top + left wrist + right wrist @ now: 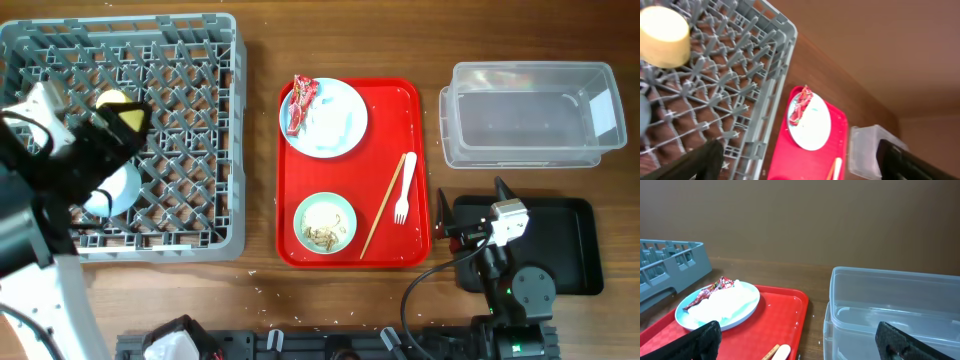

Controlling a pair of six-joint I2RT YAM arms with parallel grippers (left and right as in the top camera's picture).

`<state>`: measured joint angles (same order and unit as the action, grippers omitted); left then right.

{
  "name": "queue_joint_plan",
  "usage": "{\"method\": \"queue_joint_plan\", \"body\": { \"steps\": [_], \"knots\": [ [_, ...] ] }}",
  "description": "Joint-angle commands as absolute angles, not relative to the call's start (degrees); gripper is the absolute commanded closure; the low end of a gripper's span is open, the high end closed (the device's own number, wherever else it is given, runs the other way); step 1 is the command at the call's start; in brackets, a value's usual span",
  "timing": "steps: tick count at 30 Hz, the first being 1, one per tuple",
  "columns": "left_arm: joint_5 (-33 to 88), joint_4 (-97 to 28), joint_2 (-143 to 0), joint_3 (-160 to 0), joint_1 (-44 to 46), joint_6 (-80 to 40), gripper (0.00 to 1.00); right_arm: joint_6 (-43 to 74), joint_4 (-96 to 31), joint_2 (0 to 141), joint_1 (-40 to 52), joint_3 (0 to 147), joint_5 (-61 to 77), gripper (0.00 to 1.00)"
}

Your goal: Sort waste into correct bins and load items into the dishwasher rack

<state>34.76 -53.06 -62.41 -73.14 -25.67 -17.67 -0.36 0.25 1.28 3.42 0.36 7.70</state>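
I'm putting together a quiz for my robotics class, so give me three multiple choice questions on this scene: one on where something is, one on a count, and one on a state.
1. Where is the yellow cup?
A) in the grey rack
B) in the clear tub
C) on the black tray

2. How many bowls stand on the red tray?
A) none
B) one
C) two

3. How is the right gripper?
A) shut on the fork
B) shut on the chopstick
C) open, holding nothing

Answers:
1 A, the left wrist view shows it among the rack's pegs.
2 B, only the mint green bowl is on it.
3 C, its fingers sit wide apart with nothing between them.
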Motion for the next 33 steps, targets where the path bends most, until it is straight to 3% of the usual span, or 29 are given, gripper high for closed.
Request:
{"method": "queue_joint_plan", "body": {
  "steps": [1,20,22,24,27,28,29,30,33],
  "knots": [
    [28.40,-53.39,-60.38,-73.19,-24.27,-17.12,0.00,-1.34,0.51,1.08,3.36,0.30,7.81,0.00],
    [28.40,-53.49,-60.49,-73.19,-24.27,-17.12,0.00,1.37,3.03,1.08,3.36,0.30,11.22,0.00],
    [28.40,-53.49,-60.49,-73.19,-24.27,-17.12,0.00,12.12,5.32,1.08,3.36,0.30,21.91,0.00],
    [28.40,-53.49,-60.49,-73.19,-24.27,-17.12,0.00,30.52,6.17,1.08,3.36,0.30,35.20,0.00],
    [28.40,-53.49,-60.49,-73.19,-24.27,-17.12,0.00,64.77,7.09,1.08,3.36,0.30,41.54,0.00],
    [28.40,-53.49,-60.49,-73.19,-24.27,-17.12,0.00,81.80,5.72,1.08,3.36,0.30,43.46,0.00],
    [28.40,-53.49,-60.49,-73.19,-24.27,-17.12,0.00,90.00,4.69,1.08,3.36,0.30,43.94,0.00],
    [28.40,-53.49,-60.49,-73.19,-24.27,-17.12,0.00,95.18,5.34,1.08,3.36,0.30,43.99,0.00],
    [28.40,-53.49,-60.49,-73.19,-24.27,-17.12,0.00,95.68,17.56,1.08,3.36,0.30,42.11,0.00]
  ]
}}
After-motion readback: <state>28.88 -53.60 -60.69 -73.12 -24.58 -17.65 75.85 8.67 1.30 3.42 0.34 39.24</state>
